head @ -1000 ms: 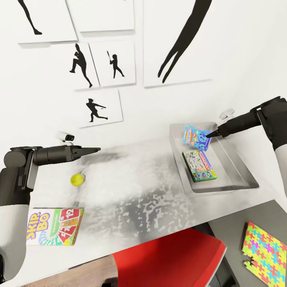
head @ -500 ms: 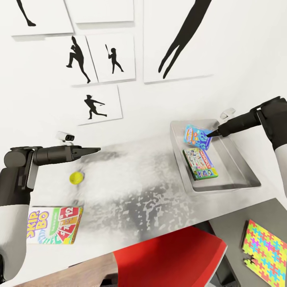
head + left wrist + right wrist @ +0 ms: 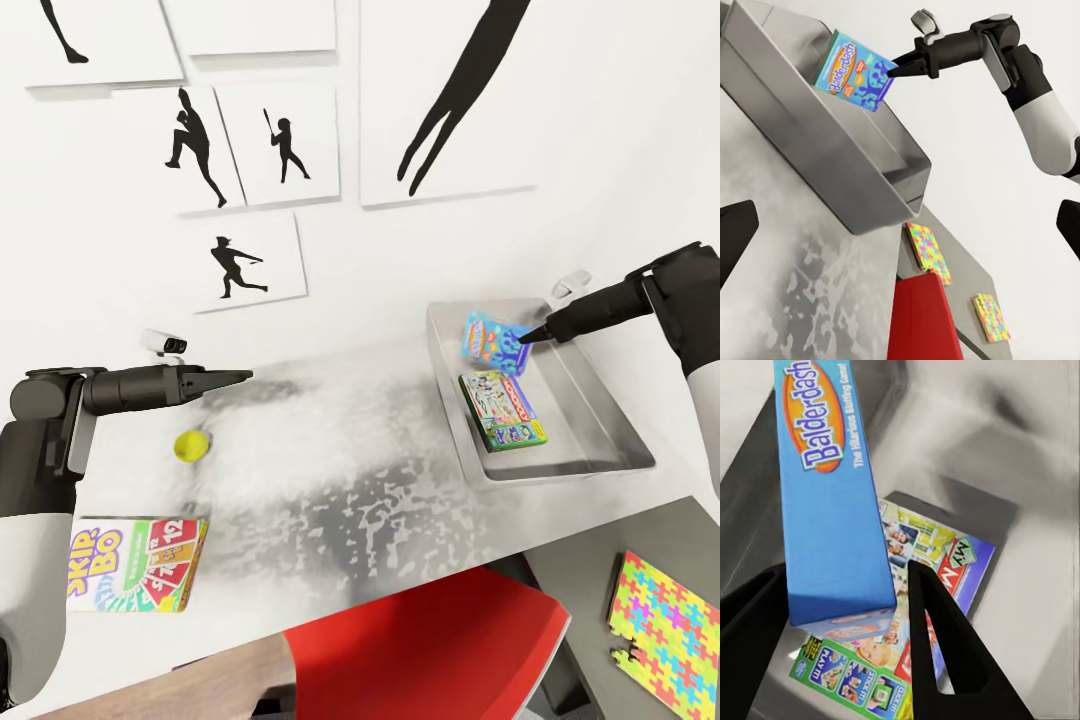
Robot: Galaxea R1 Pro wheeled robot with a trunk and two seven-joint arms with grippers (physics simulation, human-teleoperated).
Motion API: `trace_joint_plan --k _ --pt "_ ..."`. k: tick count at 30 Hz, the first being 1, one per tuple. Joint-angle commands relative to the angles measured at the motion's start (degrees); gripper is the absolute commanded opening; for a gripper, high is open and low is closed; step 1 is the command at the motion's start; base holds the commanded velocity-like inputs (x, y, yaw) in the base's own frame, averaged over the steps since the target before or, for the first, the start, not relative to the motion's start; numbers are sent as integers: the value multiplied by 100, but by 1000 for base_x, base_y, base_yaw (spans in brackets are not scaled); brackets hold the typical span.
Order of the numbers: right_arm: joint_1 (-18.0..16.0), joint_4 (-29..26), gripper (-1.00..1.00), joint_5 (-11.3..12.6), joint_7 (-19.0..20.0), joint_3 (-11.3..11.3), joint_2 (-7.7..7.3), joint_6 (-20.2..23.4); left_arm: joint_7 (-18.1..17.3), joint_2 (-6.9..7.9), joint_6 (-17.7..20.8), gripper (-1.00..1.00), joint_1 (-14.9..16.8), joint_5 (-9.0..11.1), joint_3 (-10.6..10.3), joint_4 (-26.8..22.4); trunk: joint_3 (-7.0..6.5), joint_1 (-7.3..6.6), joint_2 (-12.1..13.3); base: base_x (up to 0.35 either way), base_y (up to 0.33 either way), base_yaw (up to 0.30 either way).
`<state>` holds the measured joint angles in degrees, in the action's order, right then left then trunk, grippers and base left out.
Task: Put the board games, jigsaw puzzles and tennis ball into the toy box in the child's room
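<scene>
My right gripper [image 3: 525,338] is shut on the corner of a blue board game [image 3: 490,342], holding it tilted over the far end of the grey toy box [image 3: 560,470]. A green-edged board game [image 3: 502,410] lies flat inside the box. In the right wrist view the blue game [image 3: 825,495] sits between both fingers, above the green-edged one [image 3: 922,607]. My left gripper [image 3: 245,377] hovers open over the table [image 3: 350,470], its fingers [image 3: 735,232] spread wide. The tennis ball [image 3: 191,446] lies below it, and the SKIP-BO game [image 3: 135,564] rests near the front left edge. One jigsaw puzzle [image 3: 668,633] lies on the dark lower section, and a second puzzle [image 3: 991,316] lies beyond it.
A red chair [image 3: 420,650] stands tucked against the table's front edge. The wall behind carries several white panels with black silhouettes [image 3: 250,270]. Open tabletop stretches between the ball and the toy box.
The head view has shifted slightly. Both arms hold their places, and the blue game stays gripped over the toy box.
</scene>
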<state>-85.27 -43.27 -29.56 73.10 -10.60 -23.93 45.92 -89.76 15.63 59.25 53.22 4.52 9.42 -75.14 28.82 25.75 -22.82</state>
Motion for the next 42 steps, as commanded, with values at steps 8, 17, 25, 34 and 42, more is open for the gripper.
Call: trace_joint_plan --k 8,17,25,34,42 --pt "-15 -79 -100 -3 -559 -6 34 76 -24 8 61 100 4 -11 -1 -1 9 3 -10 0 0 0" --pt "-16 -298 -100 -13 -701 -12 62 101 -24 10 61 100 4 -13 -2 -1 9 3 -10 0 0 0" --pt "4 -320 -100 5 -1028 -11 57 542 -24 3 61 100 4 -13 -5 -1 9 3 -10 0 0 0" --pt "-11 -283 -100 22 -979 -5 87 620 -24 2 61 100 4 -20 -10 -1 9 3 -10 0 0 0" --pt "-22 -256 -100 34 -954 -4 84 636 -24 2 61 100 4 -15 -9 -1 9 3 -10 0 0 0"
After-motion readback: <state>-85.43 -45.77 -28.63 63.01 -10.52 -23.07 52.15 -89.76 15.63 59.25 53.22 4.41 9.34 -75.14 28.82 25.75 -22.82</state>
